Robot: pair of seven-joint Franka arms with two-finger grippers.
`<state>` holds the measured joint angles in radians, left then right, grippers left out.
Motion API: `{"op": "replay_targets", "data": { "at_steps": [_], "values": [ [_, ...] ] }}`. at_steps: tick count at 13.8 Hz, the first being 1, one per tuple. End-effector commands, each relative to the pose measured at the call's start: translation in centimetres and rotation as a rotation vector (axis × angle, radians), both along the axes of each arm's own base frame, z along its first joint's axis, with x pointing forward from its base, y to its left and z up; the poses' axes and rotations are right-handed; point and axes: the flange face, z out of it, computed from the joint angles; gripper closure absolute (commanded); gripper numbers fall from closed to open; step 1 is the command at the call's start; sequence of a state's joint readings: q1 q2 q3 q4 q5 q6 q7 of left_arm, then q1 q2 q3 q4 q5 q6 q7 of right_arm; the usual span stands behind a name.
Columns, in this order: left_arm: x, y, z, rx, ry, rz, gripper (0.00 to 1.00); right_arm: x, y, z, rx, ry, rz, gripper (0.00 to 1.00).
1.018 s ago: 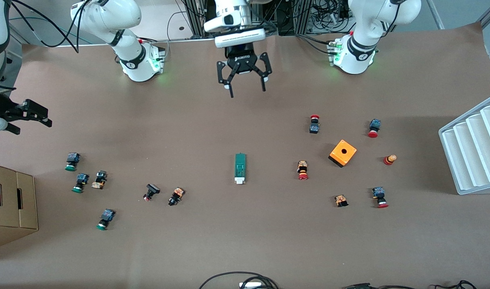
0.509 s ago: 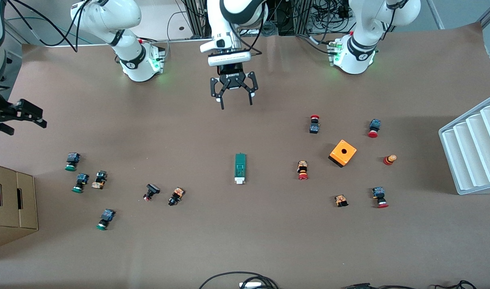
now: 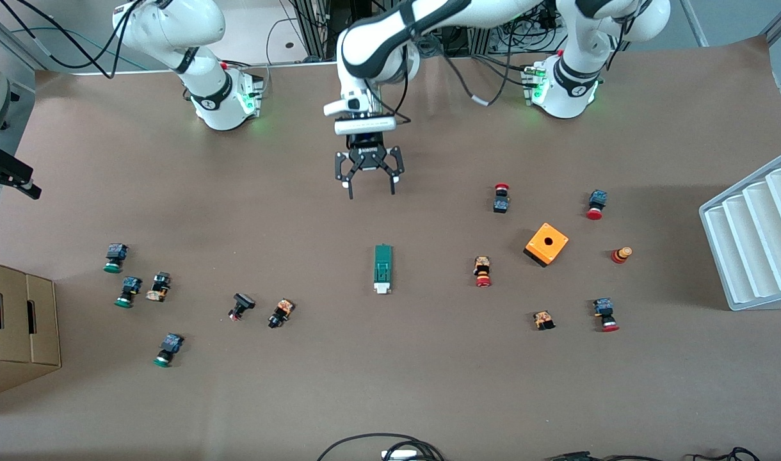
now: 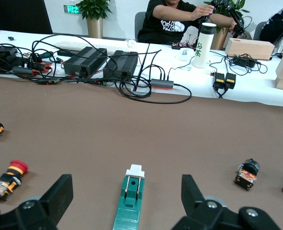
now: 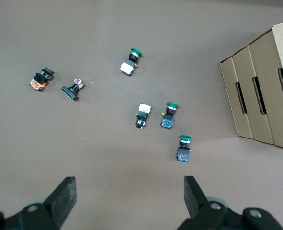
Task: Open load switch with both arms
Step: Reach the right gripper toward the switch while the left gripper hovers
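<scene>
The load switch (image 3: 383, 269), a narrow green block with a white end piece, lies flat at the middle of the table, its white end toward the front camera. My left gripper (image 3: 370, 186) hangs open over bare table between the arm bases and the switch, fingers tilted well forward toward the switch. In the left wrist view the load switch (image 4: 130, 201) shows between the spread fingers of the left gripper (image 4: 126, 186), lower than them and untouched. My right gripper (image 3: 10, 171) is at the right arm's end of the table, partly out of view. The right wrist view shows the right gripper (image 5: 129, 190) open over bare table.
An orange box with a hole (image 3: 547, 243) and several red-capped buttons (image 3: 483, 271) lie toward the left arm's end. Green-capped buttons (image 3: 128, 291) and a cardboard box (image 3: 16, 326) are toward the right arm's end. A white ribbed tray (image 3: 755, 234) stands at the left arm's end.
The left arm has stretched out and its gripper has come down and closer to the load switch. The right gripper has drawn away toward the right arm's end of the table.
</scene>
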<state>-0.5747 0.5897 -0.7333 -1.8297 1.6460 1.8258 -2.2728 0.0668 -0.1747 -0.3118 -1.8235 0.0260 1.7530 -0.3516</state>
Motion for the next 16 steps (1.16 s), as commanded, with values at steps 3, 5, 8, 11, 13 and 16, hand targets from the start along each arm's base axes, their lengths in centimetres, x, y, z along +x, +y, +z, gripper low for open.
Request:
{"op": "replay_targets", "data": {
  "at_steps": [3,5,8,11,13,16],
  "values": [
    [-0.2,-0.6,-6.0,0.004,-0.030,-0.015,0.00,0.6,1.7,-1.1,0.071,0.031,0.013,0.00],
    [0.0,-0.5,-8.2,0.015,-0.041,-0.019,0.00,1.6,3.3,-2.1,0.072,0.048,0.034,0.00],
    [0.4,-0.5,-10.7,0.002,-0.066,-0.026,0.00,2.9,5.8,-2.3,0.068,0.052,0.016,0.00],
    [0.9,-0.3,-12.2,0.007,-0.083,-0.019,0.00,6.8,9.7,-1.5,0.041,0.059,-0.049,0.00],
    [1.0,-0.2,-12.9,0.015,-0.101,-0.037,0.00,8.6,12.4,-2.4,0.047,0.087,-0.111,0.00],
    [1.8,-0.4,-14.9,0.024,-0.112,-0.032,0.00,10.3,17.5,-5.5,0.069,0.156,-0.243,0.00]
  ]
}}
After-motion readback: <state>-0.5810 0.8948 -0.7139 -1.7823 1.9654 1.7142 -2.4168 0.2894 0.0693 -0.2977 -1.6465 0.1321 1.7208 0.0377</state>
